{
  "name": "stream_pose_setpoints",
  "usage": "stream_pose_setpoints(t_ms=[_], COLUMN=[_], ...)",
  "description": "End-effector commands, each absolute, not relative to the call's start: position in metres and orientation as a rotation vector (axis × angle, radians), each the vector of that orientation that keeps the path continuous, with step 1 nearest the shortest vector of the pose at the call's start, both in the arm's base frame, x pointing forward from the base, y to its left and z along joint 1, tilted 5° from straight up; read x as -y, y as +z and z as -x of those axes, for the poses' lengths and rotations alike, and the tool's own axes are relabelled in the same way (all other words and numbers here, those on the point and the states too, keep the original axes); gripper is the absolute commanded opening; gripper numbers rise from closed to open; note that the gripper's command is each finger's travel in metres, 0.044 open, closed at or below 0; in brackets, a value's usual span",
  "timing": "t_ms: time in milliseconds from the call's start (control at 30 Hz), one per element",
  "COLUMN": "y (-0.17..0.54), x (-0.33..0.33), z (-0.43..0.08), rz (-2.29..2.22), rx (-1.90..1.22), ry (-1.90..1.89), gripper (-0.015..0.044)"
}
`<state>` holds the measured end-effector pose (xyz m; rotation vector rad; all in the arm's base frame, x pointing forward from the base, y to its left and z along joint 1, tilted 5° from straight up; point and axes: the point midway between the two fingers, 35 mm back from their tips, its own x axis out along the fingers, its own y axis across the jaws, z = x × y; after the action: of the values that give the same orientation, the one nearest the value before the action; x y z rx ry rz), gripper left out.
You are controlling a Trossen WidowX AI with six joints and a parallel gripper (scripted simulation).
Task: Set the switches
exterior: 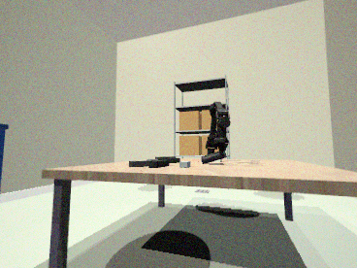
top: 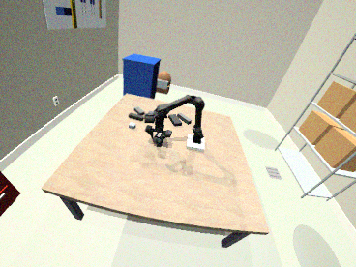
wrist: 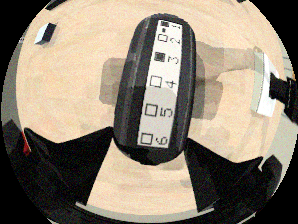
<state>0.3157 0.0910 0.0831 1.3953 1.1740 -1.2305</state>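
The hand [top: 158,133] [exterior: 216,151] [wrist: 149,137] is clamping the controller unit [top: 159,140] [exterior: 211,158] [wrist: 150,95] near its 6 end, one finger at each long side, and the unit is leaning, not lying flat. It is over the tabletop [top: 145,193] [exterior: 194,181] [wrist: 70,95], nearer to the far edge than to the near edge, as the top view is showing. Its label is facing the wrist camera: squares 1 and 3 are filled, while 2, 4, 5 and 6 are empty. The step in hand, I judge, is turning the unit back onto its base. For doing this well, the hand should keep an even hold, turn slowly, and lower one long edge first, well apart from the small block [top: 132,126] [exterior: 184,164] [wrist: 46,33] toward the left edge. Opening too early could let the unit drop or roll label-up. The numbers must be followed through the turn, because their order may appear reversed afterwards.
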Motion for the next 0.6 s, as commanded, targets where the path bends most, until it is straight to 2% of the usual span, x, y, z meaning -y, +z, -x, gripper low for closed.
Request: stream_pose_setpoints(t_ms=[0, 567], y=[0.090, 0.100], x=[-0.087, -0.078], z=[-0.317, -0.315], rz=[-1.400, -1.400], rx=[-1.164, -1.164], ry=[-1.220, -1.221], gripper=[0.0336, 0.0336])
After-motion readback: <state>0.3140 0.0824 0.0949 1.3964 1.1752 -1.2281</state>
